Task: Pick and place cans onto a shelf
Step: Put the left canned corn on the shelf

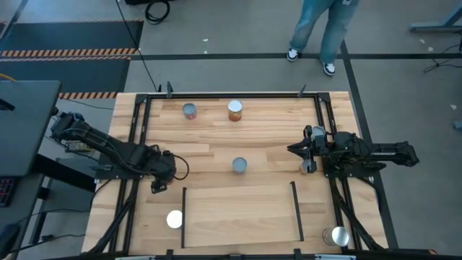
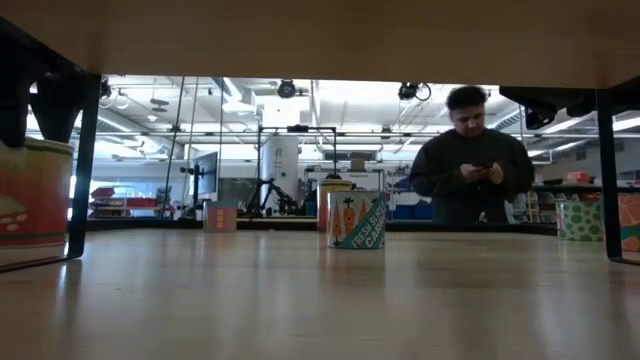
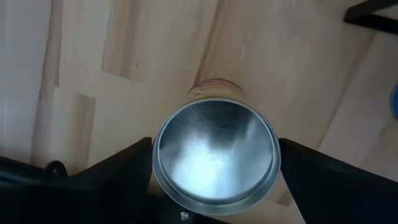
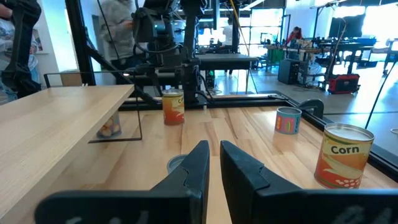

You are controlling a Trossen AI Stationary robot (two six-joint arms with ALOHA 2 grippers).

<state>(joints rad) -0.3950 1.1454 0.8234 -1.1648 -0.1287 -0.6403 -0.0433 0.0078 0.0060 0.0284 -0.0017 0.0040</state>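
The left gripper (image 1: 160, 179) hung over the left side of the table (image 1: 339, 115), just beyond the far left corner of the shelf (image 1: 238, 217). Its claw was spread wide, fingers (image 3: 118, 171) against both sides of a silver-topped can (image 3: 214, 158) standing upright on the wood. The right gripper (image 1: 294, 149) reached in from the right, beyond the far end of the shelf's right rail (image 1: 295, 209), its claw narrow and holding nothing. A blue-sided can (image 1: 240, 165) stood mid-table, just beyond the shelf's far edge. An orange can (image 1: 235, 110) and a grey-topped can (image 1: 189, 110) stood near the far edge. A white-topped can (image 1: 175, 219) stood just left of the shelf's left rail (image 1: 183, 217), and a metal-topped can (image 1: 336, 235) at the near right corner. A person (image 2: 470, 150) stood beyond the table.
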